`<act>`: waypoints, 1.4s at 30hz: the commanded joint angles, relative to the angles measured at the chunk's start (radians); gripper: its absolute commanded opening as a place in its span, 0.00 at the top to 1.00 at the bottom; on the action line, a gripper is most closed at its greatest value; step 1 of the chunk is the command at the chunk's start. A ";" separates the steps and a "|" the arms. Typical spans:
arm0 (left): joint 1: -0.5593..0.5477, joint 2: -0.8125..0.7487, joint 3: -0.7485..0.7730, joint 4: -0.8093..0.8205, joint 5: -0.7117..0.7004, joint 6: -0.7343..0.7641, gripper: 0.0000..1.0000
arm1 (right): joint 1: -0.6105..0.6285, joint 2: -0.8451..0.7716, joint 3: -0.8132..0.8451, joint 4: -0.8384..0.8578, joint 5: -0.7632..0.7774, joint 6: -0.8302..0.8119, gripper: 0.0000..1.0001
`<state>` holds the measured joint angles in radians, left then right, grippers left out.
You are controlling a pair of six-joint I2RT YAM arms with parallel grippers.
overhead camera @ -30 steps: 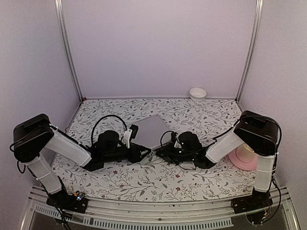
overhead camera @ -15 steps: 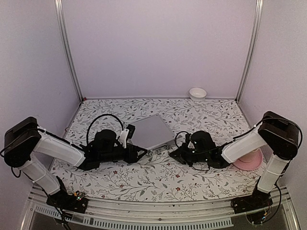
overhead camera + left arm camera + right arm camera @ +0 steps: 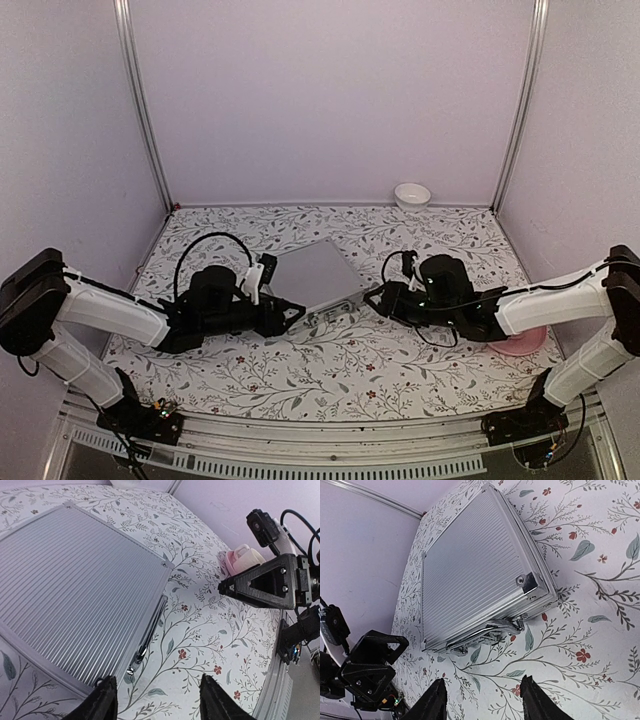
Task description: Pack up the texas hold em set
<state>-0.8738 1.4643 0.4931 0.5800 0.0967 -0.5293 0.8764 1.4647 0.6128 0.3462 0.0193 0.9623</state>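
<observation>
Your briefcase [image 3: 315, 275] lay shut and flat on the leaf-printed tablecloth [image 3: 330, 370], mid-table, between the two arms. Its lid was silver aluminium with fine parallel ribs, framed by a smooth bright rim, and a rounded corner cap [image 3: 530, 583] was pinned on by a single rivet. A slim chrome handle [image 3: 485, 632] lay folded along the near edge. Your left gripper [image 3: 298, 314] sat low just beside the case's near-left corner, fingers apart with nothing between them. Your right gripper [image 3: 374, 297] sat just off the near-right corner, fingers likewise apart and empty.
</observation>
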 commanded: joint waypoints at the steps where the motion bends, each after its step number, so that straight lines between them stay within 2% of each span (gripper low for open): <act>1: 0.010 -0.006 0.015 -0.008 0.013 -0.006 0.43 | -0.039 0.008 0.058 -0.052 -0.024 -0.172 0.47; 8: 0.012 -0.016 0.024 0.004 -0.006 -0.013 0.39 | -0.066 0.138 0.224 -0.073 -0.202 -0.366 0.38; 13: 0.017 -0.042 -0.005 0.024 -0.049 -0.033 0.34 | -0.067 0.258 0.340 -0.109 -0.307 -0.449 0.36; 18: 0.041 -0.063 -0.023 0.014 -0.056 -0.042 0.31 | -0.067 0.324 0.392 -0.121 -0.321 -0.473 0.36; 21: 0.104 -0.089 -0.036 -0.028 -0.045 -0.045 0.30 | -0.079 0.322 0.396 -0.125 -0.289 -0.467 0.36; 25: 0.261 -0.177 -0.064 -0.081 -0.033 0.006 0.27 | -0.138 0.276 0.369 -0.124 -0.271 -0.462 0.31; 26: 0.307 -0.199 -0.066 -0.101 -0.032 0.030 0.26 | -0.160 0.261 0.358 -0.125 -0.264 -0.464 0.27; 32: 0.656 -0.294 -0.038 -0.241 0.057 0.115 0.23 | -0.360 0.171 0.288 -0.144 -0.254 -0.527 0.17; 38: 1.028 -0.281 -0.011 -0.231 0.242 0.112 0.16 | -0.629 0.087 0.274 -0.165 -0.254 -0.632 0.09; 42: 1.167 -0.226 -0.034 -0.125 0.241 0.110 0.16 | -0.809 0.026 0.242 -0.141 -0.212 -0.690 0.09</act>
<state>0.1955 1.2007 0.4698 0.3824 0.2699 -0.4358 0.1986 1.5665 0.8940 0.1940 -0.2401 0.3641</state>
